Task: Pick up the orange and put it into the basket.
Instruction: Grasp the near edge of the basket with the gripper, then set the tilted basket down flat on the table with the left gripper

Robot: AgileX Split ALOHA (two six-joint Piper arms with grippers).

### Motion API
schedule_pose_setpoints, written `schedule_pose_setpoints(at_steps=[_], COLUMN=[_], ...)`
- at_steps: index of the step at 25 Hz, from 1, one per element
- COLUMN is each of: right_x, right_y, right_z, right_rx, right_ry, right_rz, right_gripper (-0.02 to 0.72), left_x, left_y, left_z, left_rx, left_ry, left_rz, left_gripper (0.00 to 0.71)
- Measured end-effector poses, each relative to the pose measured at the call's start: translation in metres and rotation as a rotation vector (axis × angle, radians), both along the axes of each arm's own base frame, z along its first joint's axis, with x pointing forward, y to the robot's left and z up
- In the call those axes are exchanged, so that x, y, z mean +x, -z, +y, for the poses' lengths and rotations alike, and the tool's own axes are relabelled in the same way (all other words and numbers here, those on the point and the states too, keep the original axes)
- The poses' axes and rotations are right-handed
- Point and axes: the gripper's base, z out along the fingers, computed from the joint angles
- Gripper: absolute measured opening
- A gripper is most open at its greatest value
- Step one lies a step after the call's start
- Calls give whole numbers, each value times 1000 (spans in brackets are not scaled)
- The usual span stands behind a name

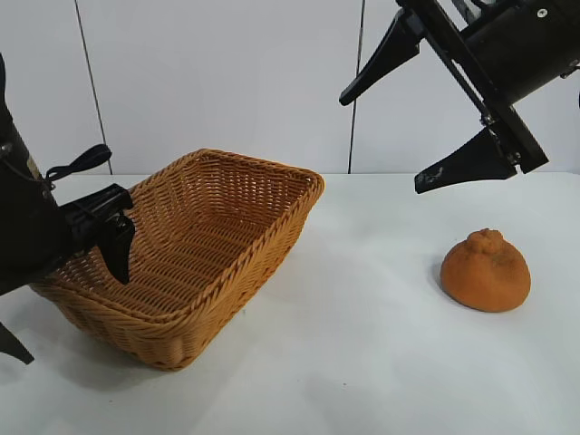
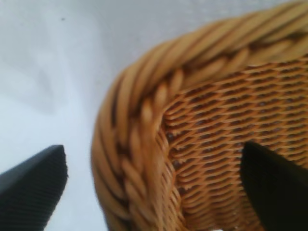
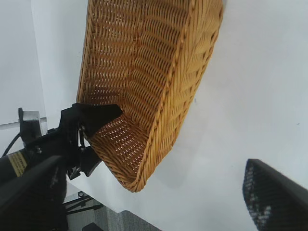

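Observation:
The dull-orange orange (image 1: 486,272) sits on the white table at the right, well apart from the basket. The golden-tan wicker basket (image 1: 299,216) stands at the left and looks tilted. My left gripper (image 1: 72,313) is open and straddles the basket's near left corner, one finger inside and one outside. In the left wrist view its fingers (image 2: 33,187) stand clear of the braided rim (image 2: 139,125). My right gripper (image 1: 381,143) is open and empty, high above the table, up and left of the orange. Its wrist view shows the basket (image 3: 144,57) but not the orange.
The white table (image 1: 362,344) lies between basket and orange. A white panelled wall (image 1: 227,82) stands behind. The table's edge and dark rig parts (image 3: 96,211) show in the right wrist view past the basket's corner.

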Motion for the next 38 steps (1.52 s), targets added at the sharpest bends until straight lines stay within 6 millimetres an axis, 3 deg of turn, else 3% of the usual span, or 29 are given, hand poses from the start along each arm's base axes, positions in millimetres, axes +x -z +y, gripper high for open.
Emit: schedule_pose_setpoints(at_steps=[3, 5, 13, 14, 21, 29, 32, 38], right_x=[0, 0, 0, 0, 0, 0, 0, 0], right_y=[0, 0, 0, 0, 0, 0, 0, 0], right_z=[0, 0, 0, 0, 0, 0, 0, 0], right_rx=[0, 0, 0, 0, 0, 0, 0, 0], right_ry=[0, 0, 0, 0, 0, 1, 1, 1], right_rz=[0, 0, 0, 0, 0, 1, 1, 1], right_gripper=[684, 684, 684, 684, 684, 684, 684, 684], left_x=[1, 1, 1, 2, 6, 45, 55, 79], left_y=[0, 0, 0, 0, -11, -53, -61, -59], left_z=[-1, -1, -2, -2, -2, 23, 32, 46], left_rx=[-9, -11, -23, -36, -67, -114, -133, -111], left_ry=[-4, -5, -26, -41, -58, 17, 87, 404], left_rz=[-9, -15, -9, -17, -33, -104, -114, -32], left_gripper=[692, 642, 133, 108, 94, 94, 94, 94])
